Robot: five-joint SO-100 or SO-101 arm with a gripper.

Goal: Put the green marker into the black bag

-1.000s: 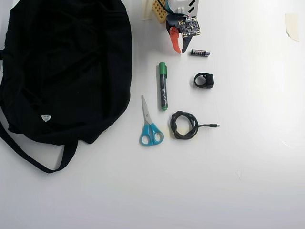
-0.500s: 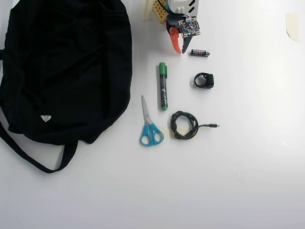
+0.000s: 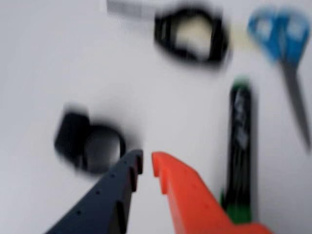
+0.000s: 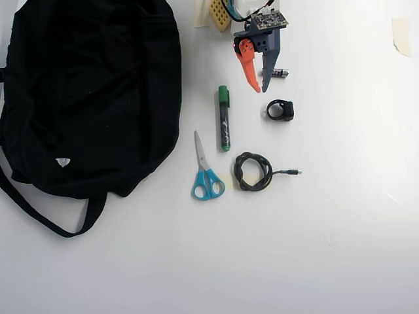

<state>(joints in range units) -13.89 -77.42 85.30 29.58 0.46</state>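
1. Green marker (image 4: 224,118) lies flat on the white table (image 4: 340,235), running top to bottom in the overhead view, green cap toward the arm. Nothing touches it.
2. Black bag (image 4: 85,98) slumps at the left of the overhead view, well apart from the marker, strap trailing below it.
3. Gripper (image 4: 260,87) hovers just above and right of the marker's cap, tips pointing down the picture. Orange and dark fingers sit nearly together with a thin gap, gripping nothing.
4. Wrist view is blurred: gripper (image 3: 146,162) low centre, marker (image 3: 241,146) to its right.
5. Blue-handled scissors (image 4: 205,171) lie just left of the marker's lower end; coiled black cable (image 4: 254,171) sits right of them.
6. Small black ring-shaped part (image 4: 280,110) sits right of the marker, near the fingertips. A battery (image 4: 280,72) pokes out from behind the dark finger.
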